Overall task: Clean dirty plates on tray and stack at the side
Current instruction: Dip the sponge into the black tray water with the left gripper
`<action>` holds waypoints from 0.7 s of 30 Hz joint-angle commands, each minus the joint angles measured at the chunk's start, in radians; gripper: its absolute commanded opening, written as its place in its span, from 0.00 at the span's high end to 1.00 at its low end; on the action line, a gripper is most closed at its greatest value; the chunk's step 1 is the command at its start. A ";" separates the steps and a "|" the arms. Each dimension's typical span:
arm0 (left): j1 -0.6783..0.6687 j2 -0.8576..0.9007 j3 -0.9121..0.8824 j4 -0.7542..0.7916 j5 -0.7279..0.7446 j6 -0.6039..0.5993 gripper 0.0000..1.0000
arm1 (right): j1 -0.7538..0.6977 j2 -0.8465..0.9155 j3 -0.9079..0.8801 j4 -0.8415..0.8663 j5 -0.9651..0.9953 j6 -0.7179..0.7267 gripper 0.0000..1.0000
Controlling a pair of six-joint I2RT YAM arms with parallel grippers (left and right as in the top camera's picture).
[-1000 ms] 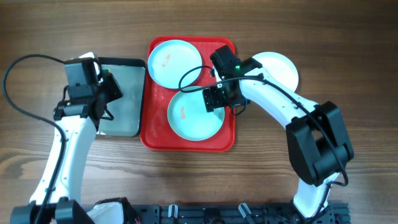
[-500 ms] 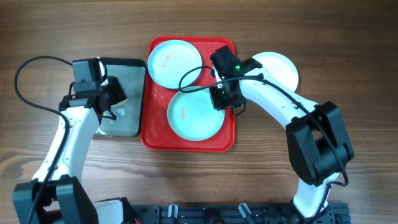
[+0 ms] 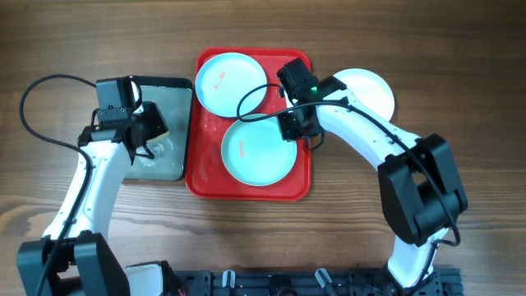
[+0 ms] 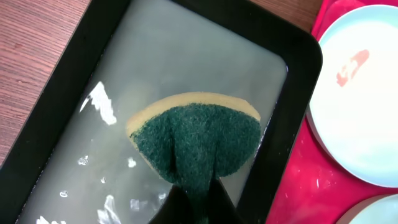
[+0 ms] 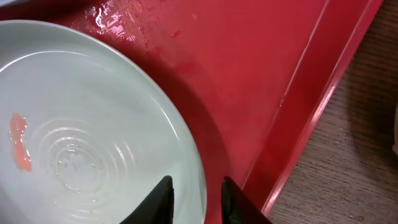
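The right gripper (image 5: 196, 182) straddles the rim of the nearer pale teal round plate (image 5: 81, 124), which lies smeared red on the bright red rectangular plastic tray (image 5: 249, 68). Behind it on the tray lies 1 more smeared plate (image 3: 231, 80). A 3rd plate (image 3: 370, 89) rests on the wooden table (image 3: 460, 66), right of the tray. The left gripper (image 4: 195, 194) clamps a folded green-and-yellow sponge (image 4: 199, 134) above the water-filled black-rimmed tray (image 4: 305, 68).
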 commanded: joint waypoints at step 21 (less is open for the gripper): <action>0.004 0.005 0.012 -0.007 0.012 -0.001 0.96 | 0.002 0.029 -0.010 0.037 0.022 0.000 0.76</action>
